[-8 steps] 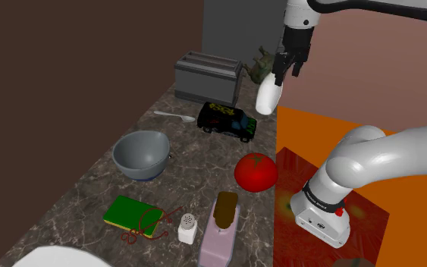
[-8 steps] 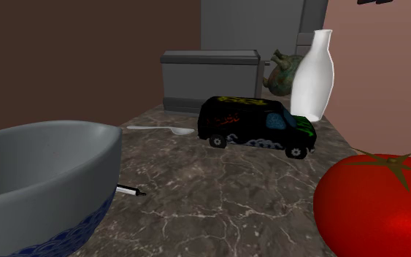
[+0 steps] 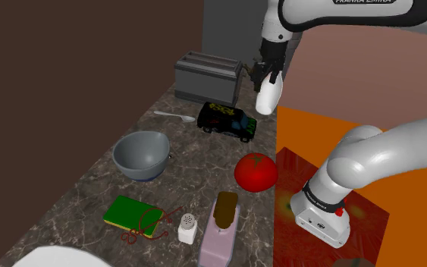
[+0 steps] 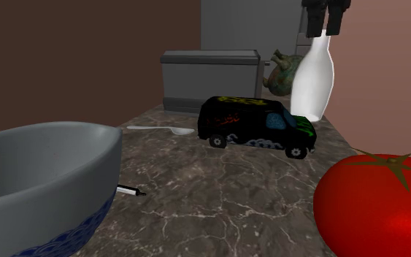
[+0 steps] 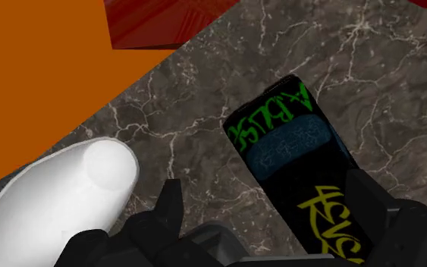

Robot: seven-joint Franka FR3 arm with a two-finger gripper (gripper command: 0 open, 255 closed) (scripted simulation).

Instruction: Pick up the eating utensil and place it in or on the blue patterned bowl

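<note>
**Lying beside the toaster, one white spoon; end effector open and empty beside a bottle**

One white spoon [image 3: 175, 116] lies flat on the dark marble bench [image 3: 196, 163], just in front of the single grey toaster [image 3: 208, 76] and beside the rear of a toy van. Nothing touches it. In the second exterior view the spoon [image 4: 160, 129] rests between the toaster and the one bowl [image 4: 50, 190], well apart from the bowl. The bowl is grey, with a blue pattern low on its outer wall, and stands upright. In the shoulder view it [image 3: 139, 171] sits toward the bench's middle.

One black toy van [image 3: 227, 121] with green and yellow lettering stands between the spoon and a single white bottle [image 4: 313, 80]. The bottle is upright at the bench's edge.

The end effector [image 3: 266, 73] hangs to one side of that bottle. Its two fingers [image 4: 314, 20] stand apart with a gap between them and grip nothing. Their tips are level with the bottle's mouth; I cannot tell whether they touch it. From the wrist, the bottle is outside one finger and the van's roof [image 5: 302, 163] below the other.

One red tomato [image 3: 255, 171] sits near the bench's edge, on the near side of the van. A greenish figurine [image 4: 284, 73] stands behind the bottle.

Closer to the shoulder camera are one green book [image 3: 132, 215] with a red cord lying over it, one white shaker [image 3: 187, 227] and one pink container [image 3: 223, 224] with a brown top.
</note>
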